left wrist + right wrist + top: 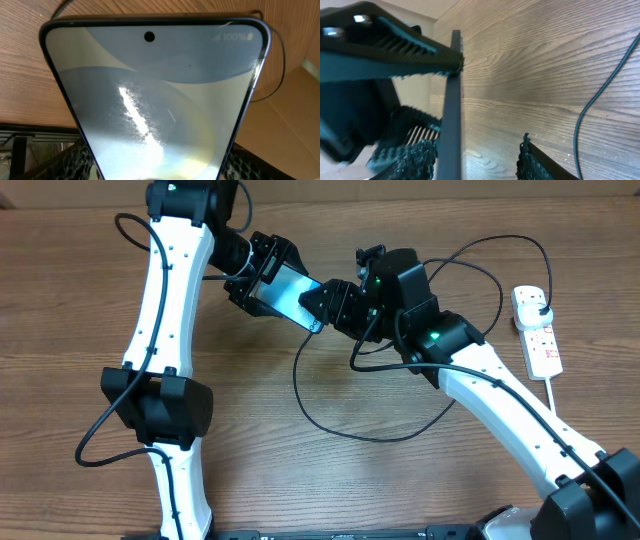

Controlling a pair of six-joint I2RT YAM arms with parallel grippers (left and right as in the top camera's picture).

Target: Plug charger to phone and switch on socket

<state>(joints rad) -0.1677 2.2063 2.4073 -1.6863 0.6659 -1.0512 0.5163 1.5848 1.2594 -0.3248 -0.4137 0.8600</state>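
Note:
My left gripper (262,280) is shut on the phone (287,292) and holds it tilted above the table. The lit light-blue screen fills the left wrist view (160,100). My right gripper (320,300) is at the phone's lower right end. In the right wrist view its fingers (475,160) are apart, with the phone's dark edge (451,110) against the left finger. The black charger cable (370,435) loops over the table and rises to the phone's end; its connector tip is hidden. Its plug (541,307) sits in the white socket strip (540,340) at the far right.
The charger cable also shows on the wood in the right wrist view (592,102) and beside the phone in the left wrist view (278,75). A cardboard-coloured surface (300,105) lies beyond the table's back edge. The strip's white cord (556,395) trails toward the front.

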